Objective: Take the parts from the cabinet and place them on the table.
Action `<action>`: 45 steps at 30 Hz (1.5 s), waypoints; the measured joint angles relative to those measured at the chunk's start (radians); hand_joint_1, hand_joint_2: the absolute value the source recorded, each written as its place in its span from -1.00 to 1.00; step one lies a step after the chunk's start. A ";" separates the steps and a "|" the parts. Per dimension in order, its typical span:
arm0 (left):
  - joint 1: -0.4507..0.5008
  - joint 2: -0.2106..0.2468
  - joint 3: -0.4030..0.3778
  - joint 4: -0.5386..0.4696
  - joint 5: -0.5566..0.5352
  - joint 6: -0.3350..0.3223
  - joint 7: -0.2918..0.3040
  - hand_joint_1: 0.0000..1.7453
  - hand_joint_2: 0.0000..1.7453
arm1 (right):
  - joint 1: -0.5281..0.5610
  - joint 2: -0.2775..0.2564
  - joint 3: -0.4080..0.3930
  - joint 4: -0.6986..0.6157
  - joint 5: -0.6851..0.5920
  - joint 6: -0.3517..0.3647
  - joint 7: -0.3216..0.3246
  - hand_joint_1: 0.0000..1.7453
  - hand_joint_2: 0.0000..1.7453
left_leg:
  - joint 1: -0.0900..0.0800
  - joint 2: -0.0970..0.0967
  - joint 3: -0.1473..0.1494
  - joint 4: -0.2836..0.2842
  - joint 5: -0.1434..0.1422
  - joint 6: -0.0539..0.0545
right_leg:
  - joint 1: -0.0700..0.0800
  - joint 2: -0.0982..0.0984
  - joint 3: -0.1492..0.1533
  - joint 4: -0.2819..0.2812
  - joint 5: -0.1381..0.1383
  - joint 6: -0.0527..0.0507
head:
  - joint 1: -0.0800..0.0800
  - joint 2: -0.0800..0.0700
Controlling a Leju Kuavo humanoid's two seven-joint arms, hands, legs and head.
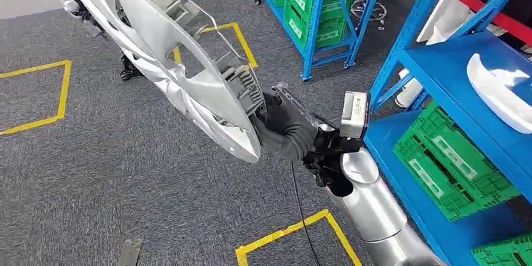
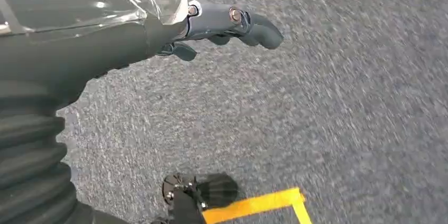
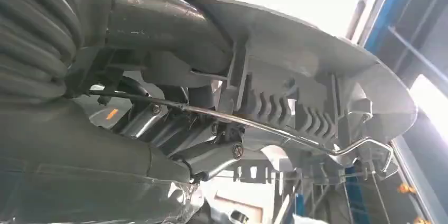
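Head view shows the silver right arm [image 1: 370, 206] rising from the lower right and reaching up and to the left, its grey-covered right hand [image 1: 280, 125] clamped on the near edge of a large silver wheel-cover part [image 1: 182, 71]. The part is held in the air over the grey carpet floor [image 1: 125, 191], tilted, its ribbed back side with clips and a wire ring turned away from the camera, and it stretches from the hand up to the top left corner. To the right stands the blue cabinet [image 1: 439, 65] of open shelves; a white moulded part [image 1: 502, 90] lies on one shelf, green crates [image 1: 452, 159] sit on the shelf below, and more green crates [image 1: 313, 2] fill a second blue rack farther back. Yellow tape lines [image 1: 295, 231] mark squares on the carpet. In the right wrist view the hand's thick grey thumb [image 3: 158, 20] presses on the part's rim beside a block of ribs, with darker fingers [image 3: 158, 123] under the part behind the wire ring [image 3: 296, 134], so the grip closes on the part from both sides. In the left wrist view the left hand [image 2: 211, 34] hangs above the carpet, holding nothing, its dark fingers [image 2: 248, 23] stretched out and slightly curled, apart from one another. A small white tag sits on the right wrist, but its writing is too small to read.
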 joint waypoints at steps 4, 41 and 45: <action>-0.004 -0.005 0.000 -0.008 -0.005 0.000 0.002 -1.00 1.00 | 0.002 -0.010 -0.002 0.001 -0.001 0.000 0.000 1.00 1.00 | 0.014 -0.056 0.012 -0.019 0.013 0.013 | -0.012 0.127 -0.114 0.227 -0.089 -0.010 | 0.012 0.000; -0.078 -0.011 -0.073 0.078 0.069 -0.006 -0.035 -1.00 1.00 | 0.047 -0.043 -0.062 0.004 0.005 0.021 0.004 1.00 1.00 | 0.020 -0.159 0.018 0.001 -0.011 -0.002 | -0.033 0.198 -0.064 0.012 0.054 0.038 | 0.010 0.000; -0.070 -0.004 -0.077 0.084 0.071 -0.006 -0.037 -1.00 1.00 | 0.049 -0.037 -0.060 0.000 0.005 0.021 0.004 1.00 1.00 | 0.023 -0.192 0.002 0.005 -0.012 -0.019 | -0.019 0.181 -0.059 0.010 0.054 0.002 | 0.011 0.000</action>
